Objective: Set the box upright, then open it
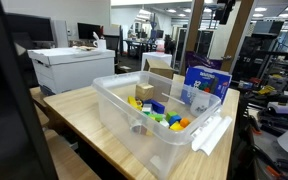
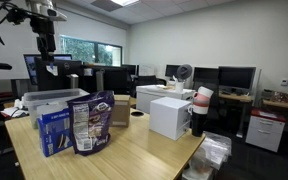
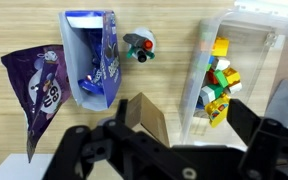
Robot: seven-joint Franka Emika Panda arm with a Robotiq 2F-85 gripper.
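Observation:
The plain tan cardboard box (image 3: pixel 146 118) lies on the wooden table (image 3: pixel 174 40), between the blue printed box (image 3: pixel 89 55) and the clear plastic bin (image 3: pixel 239 60). In an exterior view the box (image 2: pixel 121 112) shows partly behind the purple bag (image 2: pixel 91 122). In an exterior view (image 1: pixel 162 62) it peeks out behind the bin. My gripper (image 3: pixel 198 112) is open and empty. It hangs high above the table (image 2: pixel 46 45), with the box under its left finger in the wrist view.
The clear bin (image 1: pixel 154 125) holds colourful toys and a small tan box. The blue printed box (image 2: pixel 54 130) and the purple bag (image 3: pixel 39 85) stand next to it. A small cup of markers stands on the table. White boxes and a cup stand beyond (image 2: pixel 169 115).

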